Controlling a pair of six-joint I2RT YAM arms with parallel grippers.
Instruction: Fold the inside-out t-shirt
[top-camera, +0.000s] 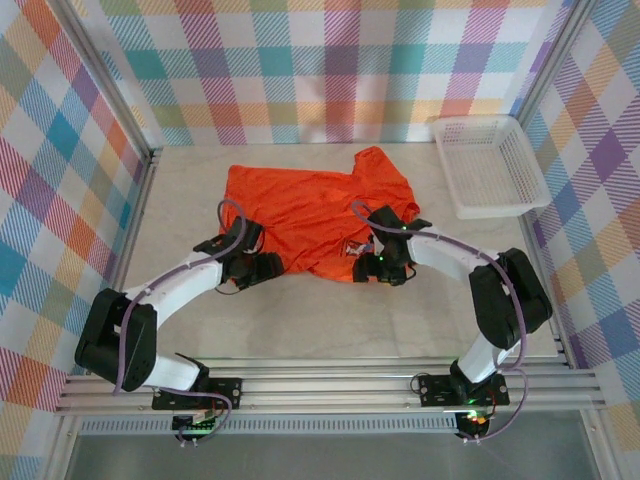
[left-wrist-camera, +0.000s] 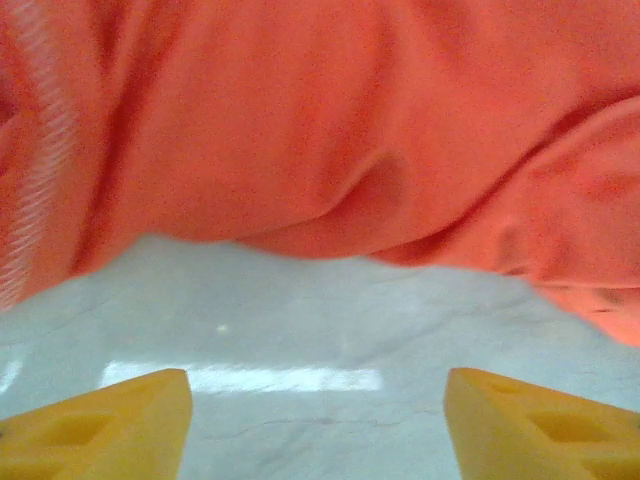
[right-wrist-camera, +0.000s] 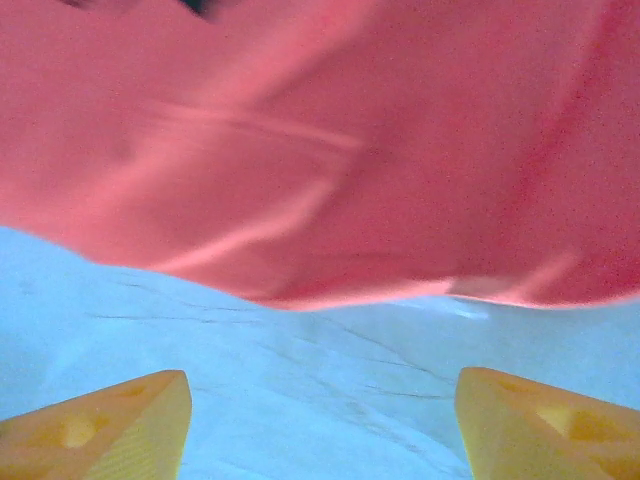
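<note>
On the near part of the pale marbled tabletop (top-camera: 330, 320), the left gripper (left-wrist-camera: 317, 400) has its yellow wedge-shaped fingers (left-wrist-camera: 100, 430) spread wide over bare table, grasping nothing. The right gripper (right-wrist-camera: 323, 410) gapes just as wide and is equally empty. Both sit low at the near edge of the bright orange short-sleeved fabric t-shirt (top-camera: 310, 210), probably placed to take that edge at two spots and carry it over for a fold. The shirt lies rumpled but roughly flat mid-table, one sleeve bunched at far right. I cannot tell whether it lies inside out, because the wrist views are blurred and the arms cover its near edge from above. Beyond, in the far right corner, rests the white plastic mesh basket (top-camera: 490, 165), apart from the shirt.
</note>
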